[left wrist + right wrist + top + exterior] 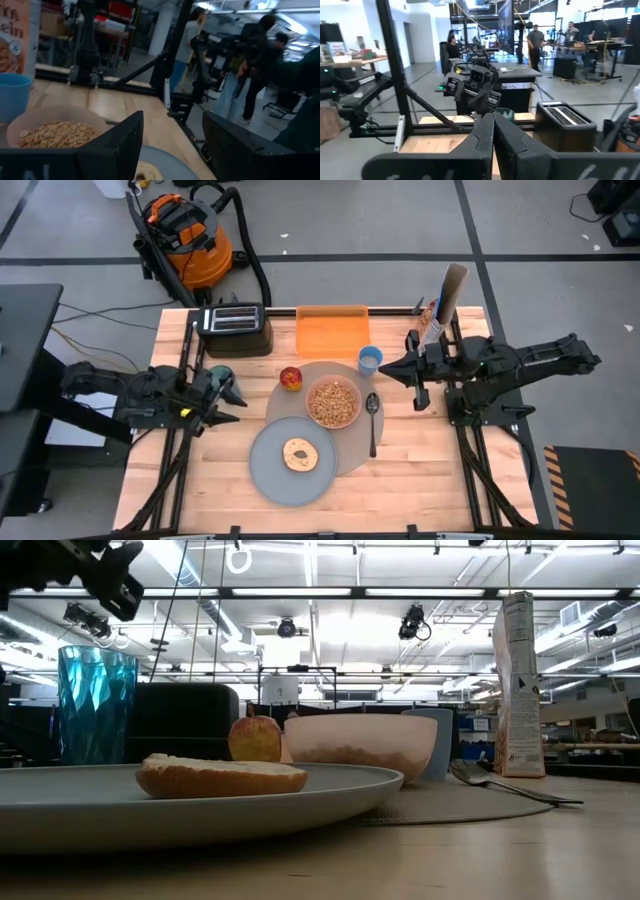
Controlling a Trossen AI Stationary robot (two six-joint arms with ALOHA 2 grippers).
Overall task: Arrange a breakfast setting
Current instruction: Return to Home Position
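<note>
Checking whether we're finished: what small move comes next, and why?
Probably pull the shut right gripper back from the cup: bagel on the plate, cereal in the bowl, spoon beside it, so the setting looks done. The left gripper hangs open over the table's left.
</note>
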